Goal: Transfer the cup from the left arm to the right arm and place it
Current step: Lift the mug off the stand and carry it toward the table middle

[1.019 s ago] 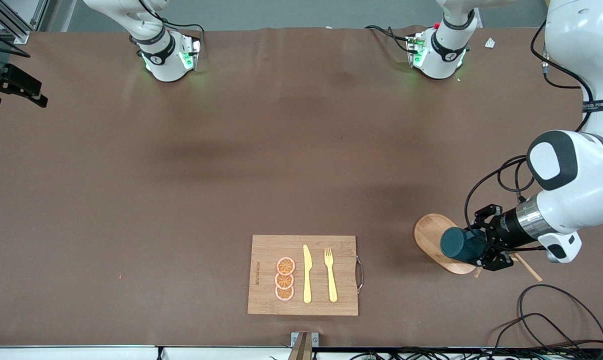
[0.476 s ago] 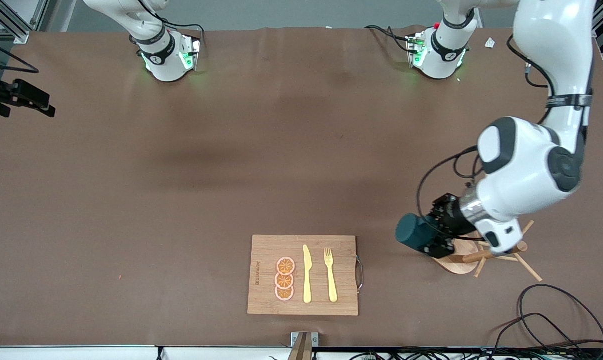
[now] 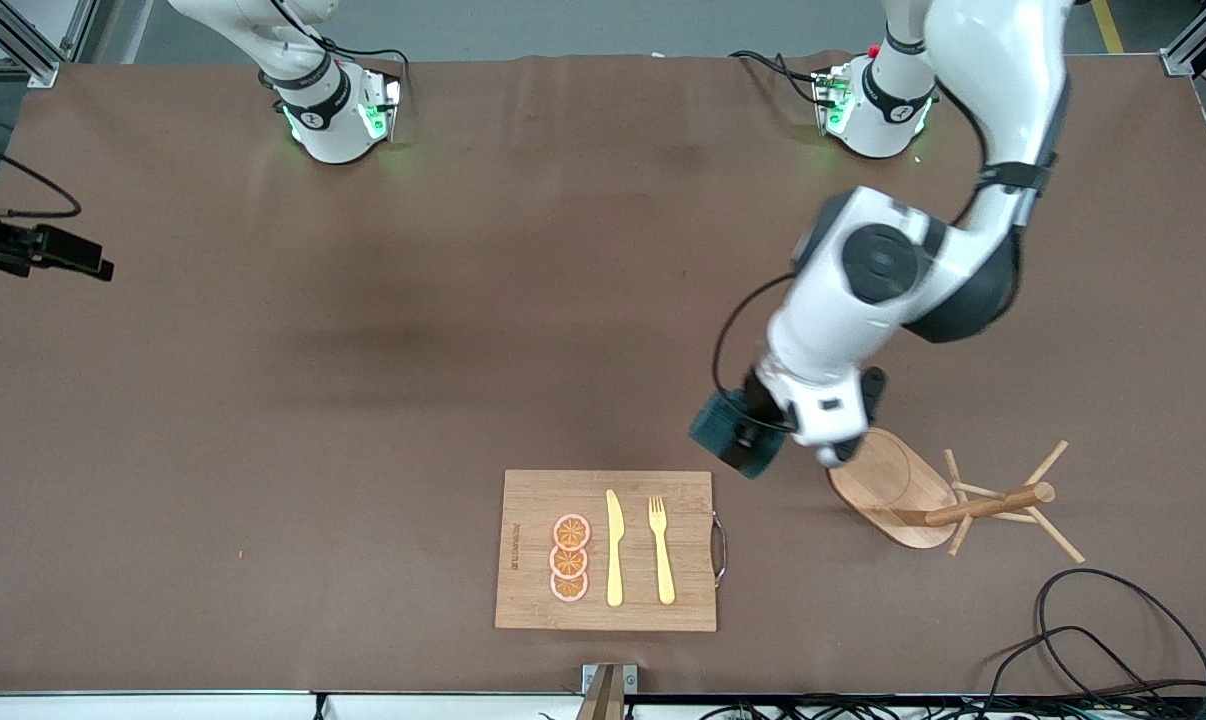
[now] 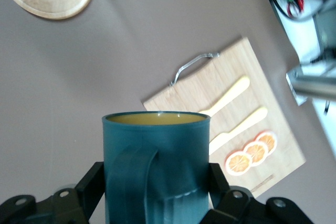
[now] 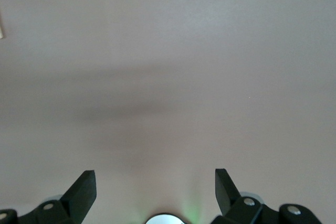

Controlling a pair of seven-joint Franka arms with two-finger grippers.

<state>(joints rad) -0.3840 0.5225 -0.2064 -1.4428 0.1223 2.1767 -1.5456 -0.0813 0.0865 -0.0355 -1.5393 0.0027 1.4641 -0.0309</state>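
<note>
My left gripper (image 3: pixel 755 432) is shut on the dark teal cup (image 3: pixel 727 432) and holds it in the air, over the bare table just off the cutting board's corner. In the left wrist view the cup (image 4: pixel 156 156) fills the space between the two black fingers (image 4: pixel 94 179). Its handle faces the camera and its yellowish inside shows at the rim. My right gripper (image 3: pixel 91 266) hangs at the right arm's end of the table. In the right wrist view the right gripper (image 5: pixel 155 174) is open, with only bare table between its fingers.
A wooden cutting board (image 3: pixel 533 500) carries a yellow knife (image 3: pixel 614 548), a fork (image 3: pixel 661 550) and three orange slices (image 3: pixel 569 558). A wooden peg rack (image 3: pixel 993 503) stands upright on its oval base (image 3: pixel 888 485). Cables (image 3: pixel 1113 630) lie near the table's front edge.
The left arm has swung the cup from over the rack's oval base toward the table's middle, past the rack. The right gripper has drifted slightly and stays open.
</note>
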